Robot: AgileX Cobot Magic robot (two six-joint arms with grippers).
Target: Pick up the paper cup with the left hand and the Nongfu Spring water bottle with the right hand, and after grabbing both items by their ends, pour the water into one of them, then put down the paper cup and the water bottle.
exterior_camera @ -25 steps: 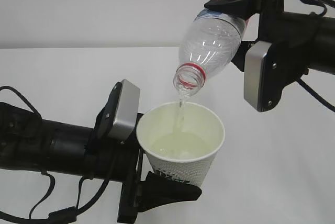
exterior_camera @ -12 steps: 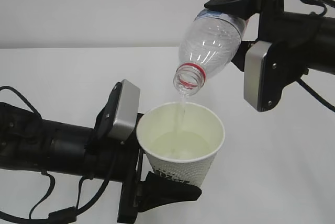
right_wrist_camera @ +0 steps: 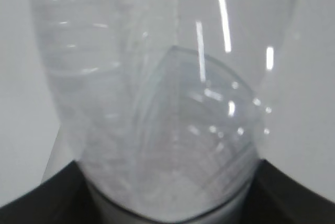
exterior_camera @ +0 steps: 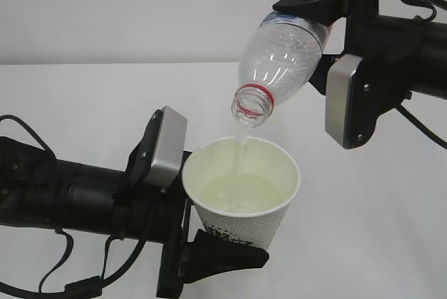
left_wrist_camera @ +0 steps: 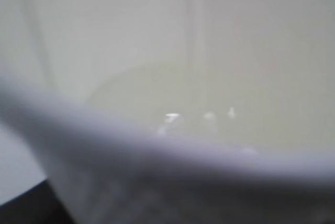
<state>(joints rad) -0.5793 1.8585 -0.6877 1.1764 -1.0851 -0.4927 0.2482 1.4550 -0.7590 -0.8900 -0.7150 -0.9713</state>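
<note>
So in the exterior view the right hand (exterior_camera: 318, 16) is clamped on the base end of the Nongfu Spring water bottle (exterior_camera: 283, 51), which hangs tipped neck-down ahead of and below its jaws, mouth just above the paper cup (exterior_camera: 242, 194). The left hand (exterior_camera: 209, 253) grips the cup low down near its bottom, so the cup stands up above that pincer, open top toward the bottle. A thin stream of the water (exterior_camera: 241, 152) runs from the mouth into the cup, and compared with a second ago basically nothing has moved: same tilt, same cup spot, both arms parked. The only thing changing is the stream, which looks a bit thinner now, and the pool in the cup may be a touch fuller. The left wrist view is just a blurry close-up past the cup rim (left_wrist_camera: 167, 156) right in front of the pincer, with liquid glinting inside; just a dark bit of the jaws shows at the bottom left corner there. The right wrist view is filled by the clear bottle body (right_wrist_camera: 167, 103) straight ahead, looking mostly empty, dark jaw bits at the bottom corners hugging it. My read: the pour is nearly done, and next up is tipping the bottle back and setting both down.
</note>
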